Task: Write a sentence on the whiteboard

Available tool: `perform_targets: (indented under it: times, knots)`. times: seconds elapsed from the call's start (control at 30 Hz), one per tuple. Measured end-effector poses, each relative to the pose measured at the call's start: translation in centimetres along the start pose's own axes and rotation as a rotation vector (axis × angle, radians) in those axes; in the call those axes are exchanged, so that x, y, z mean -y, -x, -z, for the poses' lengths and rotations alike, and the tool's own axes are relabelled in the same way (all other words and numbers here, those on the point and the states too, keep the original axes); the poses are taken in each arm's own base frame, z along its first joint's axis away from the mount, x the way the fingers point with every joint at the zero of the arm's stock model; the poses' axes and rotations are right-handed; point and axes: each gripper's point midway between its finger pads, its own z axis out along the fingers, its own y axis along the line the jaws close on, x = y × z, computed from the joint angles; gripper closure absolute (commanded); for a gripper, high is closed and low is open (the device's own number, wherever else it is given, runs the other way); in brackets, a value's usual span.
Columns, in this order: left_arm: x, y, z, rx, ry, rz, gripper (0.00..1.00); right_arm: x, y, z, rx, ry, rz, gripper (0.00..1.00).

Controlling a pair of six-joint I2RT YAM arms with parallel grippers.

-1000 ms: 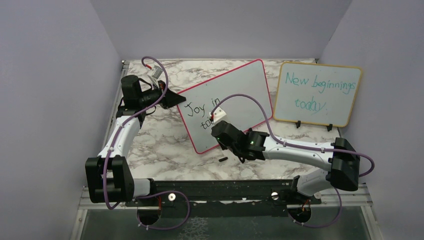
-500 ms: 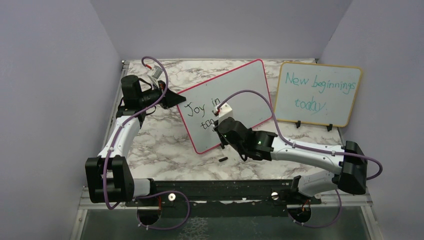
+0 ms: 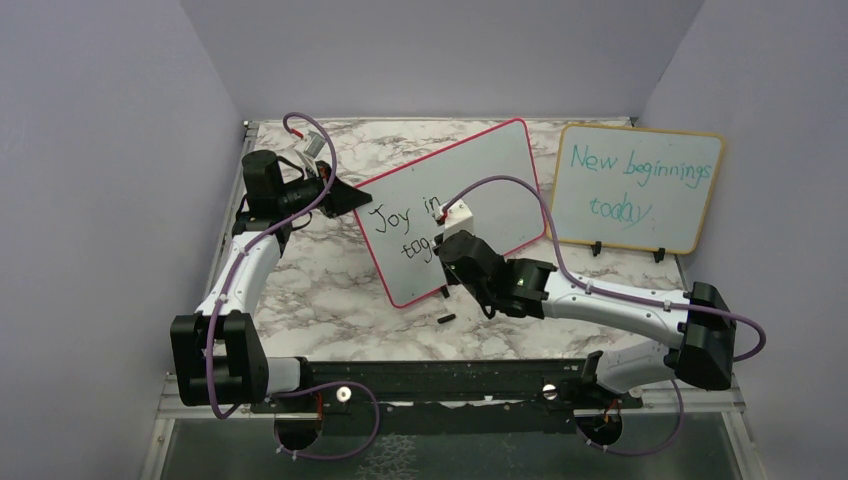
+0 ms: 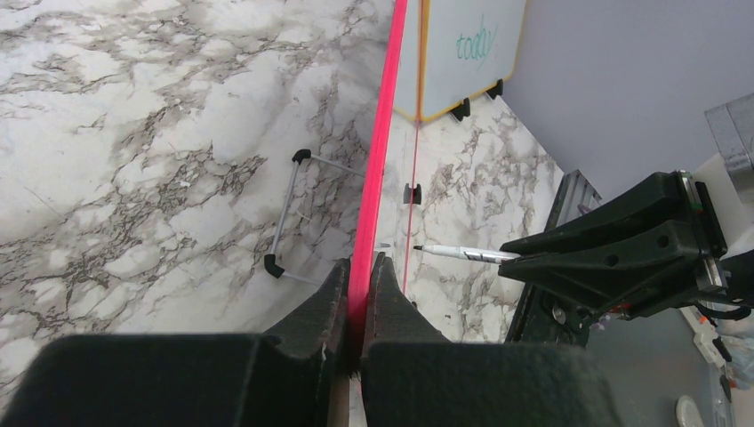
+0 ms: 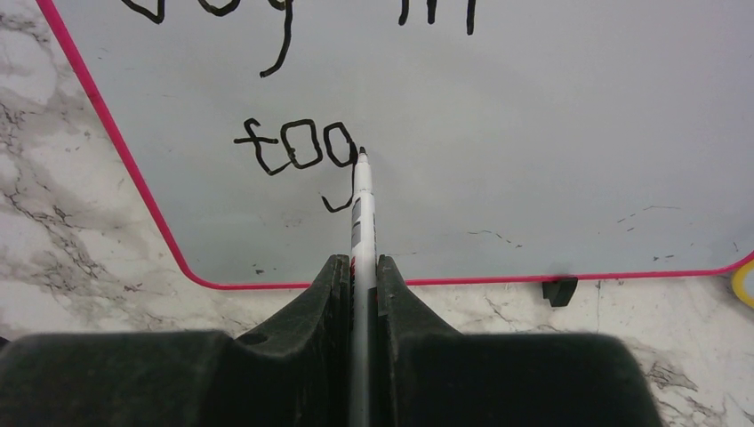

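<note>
Your whiteboard [image 3: 490,175] stands tilted on the table [image 3: 330,290], beside the yellow board [image 3: 640,235]. It looks light, stiff and smooth, so it probably slides when pushed. Your left gripper [image 4: 360,267] is clamped on its red edge, a good hold. Your right gripper [image 5: 360,267] is clenched on the thin marker [image 5: 363,196], whose tip is at the sentence [image 5: 298,147], just after "tog". Press softly.
</note>
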Motion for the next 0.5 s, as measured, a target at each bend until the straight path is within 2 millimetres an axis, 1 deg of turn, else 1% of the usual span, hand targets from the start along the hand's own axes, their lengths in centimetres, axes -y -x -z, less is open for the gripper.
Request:
perform_targets:
  times: [0.27, 0.5]
  knots:
    - [0.01, 0.0, 0.0, 0.0, 0.0, 0.0, 1.0, 0.02, -0.16, -0.19, -0.005, -0.003, 0.001, 1.0]
    - [0.01, 0.0, 0.0, 0.0, 0.0, 0.0, 1.0, 0.19, -0.46, -0.75, -0.013, -0.015, -0.001, 1.0]
